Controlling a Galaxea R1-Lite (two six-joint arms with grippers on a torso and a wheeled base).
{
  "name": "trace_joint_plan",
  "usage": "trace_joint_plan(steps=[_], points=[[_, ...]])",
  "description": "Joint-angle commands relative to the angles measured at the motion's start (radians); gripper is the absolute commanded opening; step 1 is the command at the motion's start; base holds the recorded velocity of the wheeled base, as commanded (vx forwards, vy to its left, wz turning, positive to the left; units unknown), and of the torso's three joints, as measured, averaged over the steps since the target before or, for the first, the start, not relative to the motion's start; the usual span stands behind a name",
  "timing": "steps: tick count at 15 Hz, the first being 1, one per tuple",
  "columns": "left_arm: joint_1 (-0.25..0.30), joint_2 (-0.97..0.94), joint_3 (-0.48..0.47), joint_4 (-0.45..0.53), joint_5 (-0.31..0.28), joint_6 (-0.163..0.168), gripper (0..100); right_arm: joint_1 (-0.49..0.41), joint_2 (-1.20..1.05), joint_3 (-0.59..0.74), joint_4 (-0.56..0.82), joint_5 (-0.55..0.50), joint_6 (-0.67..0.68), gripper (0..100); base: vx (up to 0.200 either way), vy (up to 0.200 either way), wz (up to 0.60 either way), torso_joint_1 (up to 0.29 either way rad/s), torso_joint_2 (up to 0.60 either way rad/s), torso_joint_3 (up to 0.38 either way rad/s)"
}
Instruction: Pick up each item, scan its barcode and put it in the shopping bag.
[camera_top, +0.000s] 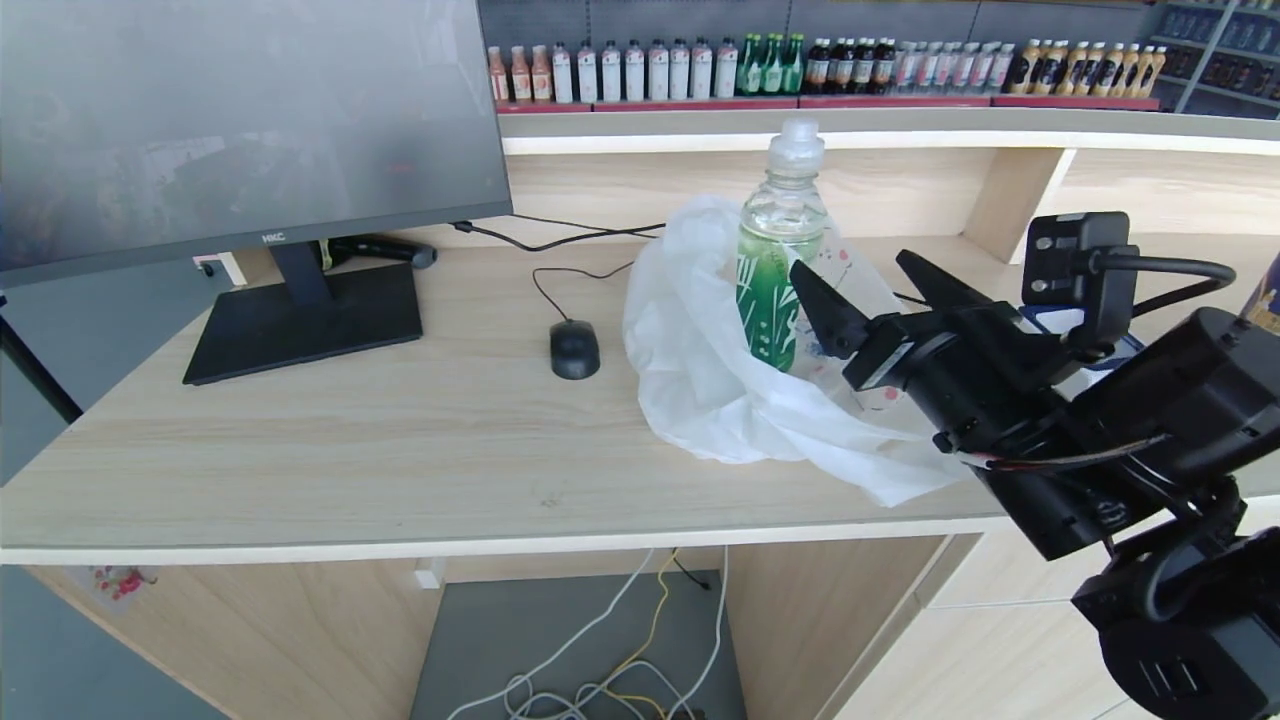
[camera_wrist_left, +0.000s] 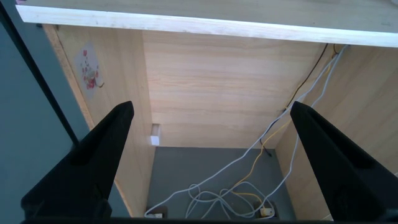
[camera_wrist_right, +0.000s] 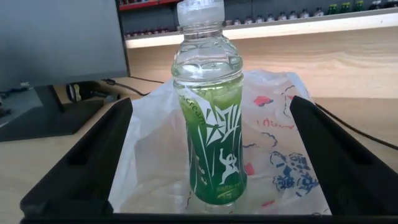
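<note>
A clear bottle with a green label (camera_top: 780, 260) (camera_wrist_right: 211, 118) stands upright in the white plastic shopping bag (camera_top: 700, 380) (camera_wrist_right: 155, 162) on the wooden counter (camera_top: 400, 440). My right gripper (camera_top: 870, 285) (camera_wrist_right: 211, 162) is open just right of the bottle, its black fingers (camera_top: 825, 305) pointing at it without touching. In the right wrist view the bottle stands between and beyond the two fingers. My left gripper (camera_wrist_left: 208, 162) hangs open below the counter edge, with nothing between its fingers.
A monitor (camera_top: 240, 120) on a black stand sits at the back left, with a mouse (camera_top: 574, 349) and cable beside the bag. A handheld scanner (camera_top: 380, 250) lies behind the stand. Loose cables (camera_wrist_left: 236, 186) lie under the counter. Shelves of bottles (camera_top: 820, 65) line the back.
</note>
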Motion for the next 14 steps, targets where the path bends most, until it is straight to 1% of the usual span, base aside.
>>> trace_joint_plan(steps=[1,4,7,9,11,12,14], points=[[0.000,0.000,0.000,0.000,0.000,0.000,100,-0.013,0.014,-0.022,-0.003,0.019,-0.002,100,0.000,0.000,0.00,0.000,0.00,0.000],[0.002,0.000,0.000,0.000,0.000,-0.003,100,-0.010,0.019,-0.027,-0.003,0.021,0.001,100,-0.200,0.000,0.00,0.001,0.00,0.002],[0.000,0.000,0.000,0.000,0.000,0.002,100,-0.014,0.007,-0.017,-0.003,0.021,0.003,100,0.000,0.000,0.00,0.000,0.00,0.000],[0.002,0.000,0.000,0.000,0.000,-0.010,100,-0.013,0.013,-0.017,-0.003,0.021,0.017,100,0.000,0.000,0.00,0.000,0.00,0.000],[0.002,0.000,0.000,0.000,0.000,-0.010,100,-0.021,0.008,-0.016,-0.003,0.021,0.020,100,0.000,-0.200,0.00,0.022,0.01,0.000],[0.002,0.000,0.000,0.000,0.000,-0.010,100,-0.057,0.000,-0.010,-0.003,0.019,0.027,100,0.000,-0.200,0.00,-0.002,-0.01,0.002],[0.002,0.000,0.000,0.000,0.000,-0.010,100,-0.074,-0.013,0.007,-0.003,0.019,0.030,100,0.000,-0.200,0.00,0.012,0.01,0.000]])
